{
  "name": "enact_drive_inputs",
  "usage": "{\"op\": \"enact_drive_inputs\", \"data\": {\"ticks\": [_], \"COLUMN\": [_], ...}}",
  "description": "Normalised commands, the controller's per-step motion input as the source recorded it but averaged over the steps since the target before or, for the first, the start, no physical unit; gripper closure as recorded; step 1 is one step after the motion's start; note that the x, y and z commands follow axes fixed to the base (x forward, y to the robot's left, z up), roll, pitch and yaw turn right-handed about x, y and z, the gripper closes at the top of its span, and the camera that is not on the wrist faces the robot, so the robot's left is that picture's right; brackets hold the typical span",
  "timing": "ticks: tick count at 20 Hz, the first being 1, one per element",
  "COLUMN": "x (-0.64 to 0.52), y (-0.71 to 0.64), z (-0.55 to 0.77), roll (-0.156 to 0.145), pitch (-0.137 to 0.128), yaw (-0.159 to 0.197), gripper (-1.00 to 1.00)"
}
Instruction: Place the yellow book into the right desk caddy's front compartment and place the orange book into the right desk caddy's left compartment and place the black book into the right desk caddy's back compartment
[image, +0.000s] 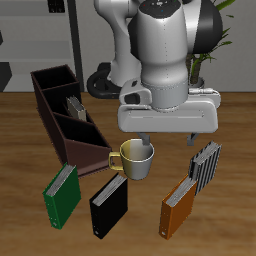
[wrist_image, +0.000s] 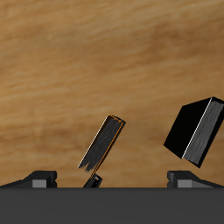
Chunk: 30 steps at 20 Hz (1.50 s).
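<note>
Gripper (image: 170, 141): one, open, empty, above the surface (image: 235, 200). Right desk caddy (image: 62, 112): one, holding one yellow book (image: 76, 106). One orange book (image: 178, 208), one black book (image: 109, 207), one green book (image: 62, 193), one striped book (image: 205, 165), one mug (image: 135, 160).

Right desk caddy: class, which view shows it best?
The exterior view: the right desk caddy shows whole there, partitions included. The wrist view shows none of it.
</note>
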Motion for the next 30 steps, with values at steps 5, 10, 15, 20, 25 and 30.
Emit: {"op": "enact_drive_inputs", "data": {"ticks": [5,10,15,20,25,30], "x": [0.03,0.02,0.11,0.03,0.05,0.07], "y": [0.15,0.04,-0.02,0.04,0.1,0.07], "z": [-0.11,-0.07,-0.22,-0.12,-0.16,-0.21], "roll": [0.007,0.005,-0.027,-0.014,-0.041,-0.008], "pitch": [-0.038,-0.02,-0.015,-0.027,0.0,0.017], "yaw": [-0.069,-0.032,-0.088,-0.023,0.01,-0.017], "gripper": [-1.0,-1.0,-1.0,-1.0,-1.0,-1.0]}}
